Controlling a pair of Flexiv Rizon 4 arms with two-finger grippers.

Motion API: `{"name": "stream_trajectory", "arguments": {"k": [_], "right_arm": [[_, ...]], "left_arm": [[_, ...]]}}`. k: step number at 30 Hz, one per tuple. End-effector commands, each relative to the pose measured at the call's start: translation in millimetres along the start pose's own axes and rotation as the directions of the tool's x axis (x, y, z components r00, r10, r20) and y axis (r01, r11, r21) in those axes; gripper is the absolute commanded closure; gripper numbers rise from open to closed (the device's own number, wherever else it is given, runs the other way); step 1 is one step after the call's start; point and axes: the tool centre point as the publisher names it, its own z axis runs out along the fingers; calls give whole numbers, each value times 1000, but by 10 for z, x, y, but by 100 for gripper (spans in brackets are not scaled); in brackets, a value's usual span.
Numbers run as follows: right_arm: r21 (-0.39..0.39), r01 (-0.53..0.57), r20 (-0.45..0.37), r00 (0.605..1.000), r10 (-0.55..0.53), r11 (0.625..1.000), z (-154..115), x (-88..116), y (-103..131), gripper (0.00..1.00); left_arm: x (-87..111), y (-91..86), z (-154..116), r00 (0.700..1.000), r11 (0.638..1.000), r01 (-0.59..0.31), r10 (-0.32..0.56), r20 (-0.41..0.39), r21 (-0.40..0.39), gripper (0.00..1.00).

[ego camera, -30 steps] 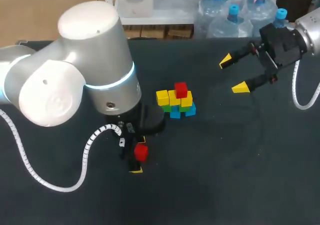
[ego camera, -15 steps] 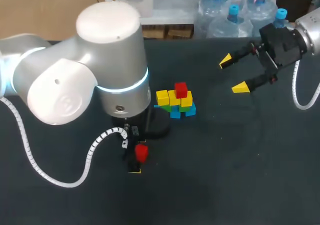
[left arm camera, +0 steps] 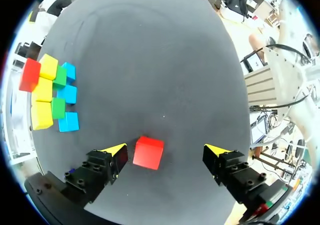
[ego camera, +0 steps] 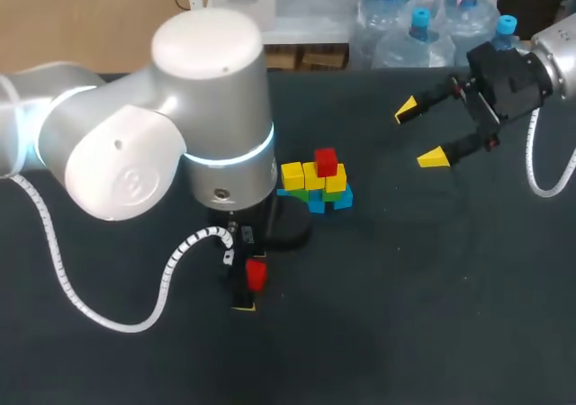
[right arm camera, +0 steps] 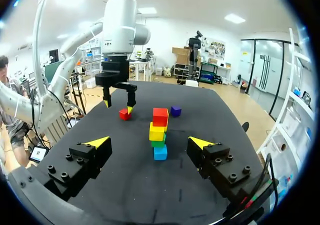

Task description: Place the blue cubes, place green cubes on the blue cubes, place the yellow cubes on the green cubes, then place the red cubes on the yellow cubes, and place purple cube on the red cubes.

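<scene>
Head view. The left arm (ego camera: 135,144) comes down onto the dark table (ego camera: 432,288) just beside the cube stack (ego camera: 317,184) – blue cubes at the base, green and yellow above, one red cube on top. The left gripper (ego camera: 241,277) points down at the loose red cube (ego camera: 256,274), which lies on the table near the stack, on the side toward the camera. The right gripper (ego camera: 420,133) hangs well apart from the stack on its other side, fingers spread wide and holding nothing.

Left wrist view. The loose red cube (left arm camera: 148,153) rests on the table between the left gripper's fingers, close to the one on the stack's side and apart from the other – the fingers are spread, not gripping. The stack (left arm camera: 50,92) stands off to that same side.

Right wrist view. The stack (right arm camera: 159,135) stands straight ahead of the spread right fingers. A purple cube (right arm camera: 175,111) lies on the table just beyond the stack. The loose red cube (right arm camera: 124,114) sits beside the stack, under the left gripper's tips.
</scene>
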Motion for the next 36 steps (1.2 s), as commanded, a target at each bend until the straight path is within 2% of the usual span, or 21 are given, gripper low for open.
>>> {"name": "stream_trajectory", "arguments": {"k": [1, 33, 34, 35, 36], "right_arm": [[0, 1, 0, 1000, -1, 1000, 5, 2, -2, 0], [0, 1, 0, 1000, -1, 1000, 5, 2, -2, 0], [0, 1, 0, 1000, -1, 1000, 5, 2, -2, 0], [0, 1, 0, 1000, -1, 1000, 5, 2, -2, 0], [0, 1, 0, 1000, -1, 1000, 5, 2, -2, 0]], "left_arm": [[-3, 36, 19, 1000, 1000, -3, 3, -7, 10, 0], [33, 93, 148, 1000, 1000, 0, 0, 1, 26, 0], [38, 93, 157, 1000, 1000, 0, 0, 1, 27, 10], [44, 94, 165, 1000, 1000, 1, -1, 1, 29, 26], [49, 95, 170, 1000, 1000, 2, -2, 1, 29, 31]]}}
